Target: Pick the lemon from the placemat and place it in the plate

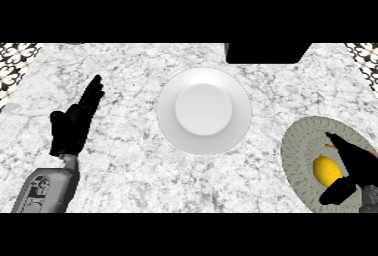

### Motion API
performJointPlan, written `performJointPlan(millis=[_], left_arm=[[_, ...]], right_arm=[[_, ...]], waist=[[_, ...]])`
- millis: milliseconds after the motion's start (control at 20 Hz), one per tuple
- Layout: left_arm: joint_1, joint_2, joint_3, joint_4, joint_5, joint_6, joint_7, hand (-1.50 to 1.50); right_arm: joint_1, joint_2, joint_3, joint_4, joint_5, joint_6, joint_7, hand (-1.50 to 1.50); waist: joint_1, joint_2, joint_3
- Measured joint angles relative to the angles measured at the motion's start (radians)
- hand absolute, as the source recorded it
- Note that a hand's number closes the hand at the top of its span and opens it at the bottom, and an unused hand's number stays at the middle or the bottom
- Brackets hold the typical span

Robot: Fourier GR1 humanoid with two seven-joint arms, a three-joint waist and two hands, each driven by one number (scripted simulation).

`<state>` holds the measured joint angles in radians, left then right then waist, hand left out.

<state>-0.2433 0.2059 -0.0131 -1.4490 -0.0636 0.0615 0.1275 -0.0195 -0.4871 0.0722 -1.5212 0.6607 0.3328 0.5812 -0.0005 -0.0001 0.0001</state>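
Lemon on the placemat, approached by the right hand; plate not yet filled.

The lemon [327, 170] is seen lying on the round placemat [304, 150] at the right, the right hand [354, 165] set just over it with fingers and thumb apart, nothing gripped. The grasp step is judged in hand; closing round the fruit is called for next, then a carry left to the white plate [204, 110]. The left hand [74, 122] is rested open above the marble surface [133, 170]. No writing is visible.

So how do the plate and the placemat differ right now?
The plate is plain white and holds nothing; the placemat is grey-green, patterned, and carries the lemon. The plate lies mid-counter, clear of both hands; the placemat sits at the right edge under the right hand. Both look round.
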Motion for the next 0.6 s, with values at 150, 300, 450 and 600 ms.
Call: performJointPlan(millis=[150, 300, 450, 600], left_arm=[[-0.003, -0.004, 0.014, -0.006, -0.006, -0.016, 0.003, 0.0], [0.0, -0.003, 0.026, -0.001, -0.01, -0.026, -0.005, 0.0], [0.005, -0.017, 0.03, 0.023, -0.024, -0.025, -0.034, 0.0], [-0.015, -0.023, 0.039, 0.038, -0.032, -0.029, -0.03, 0.0]], right_arm=[[0.008, 0.021, -0.015, 0.012, 0.033, 0.002, -0.023, 1.5], [0.004, 0.029, -0.024, 0.041, 0.074, -0.043, -0.081, 1.5], [-0.011, 0.031, -0.041, 0.083, 0.117, -0.078, -0.133, 1.5], [-0.018, 0.046, -0.054, 0.093, 0.151, -0.097, -0.154, 1.5]], waist=[[0.0, -0.001, -0.001], [0.001, -0.002, -0.003], [0.001, -0.002, -0.004], [0.0, -0.003, -0.005]])
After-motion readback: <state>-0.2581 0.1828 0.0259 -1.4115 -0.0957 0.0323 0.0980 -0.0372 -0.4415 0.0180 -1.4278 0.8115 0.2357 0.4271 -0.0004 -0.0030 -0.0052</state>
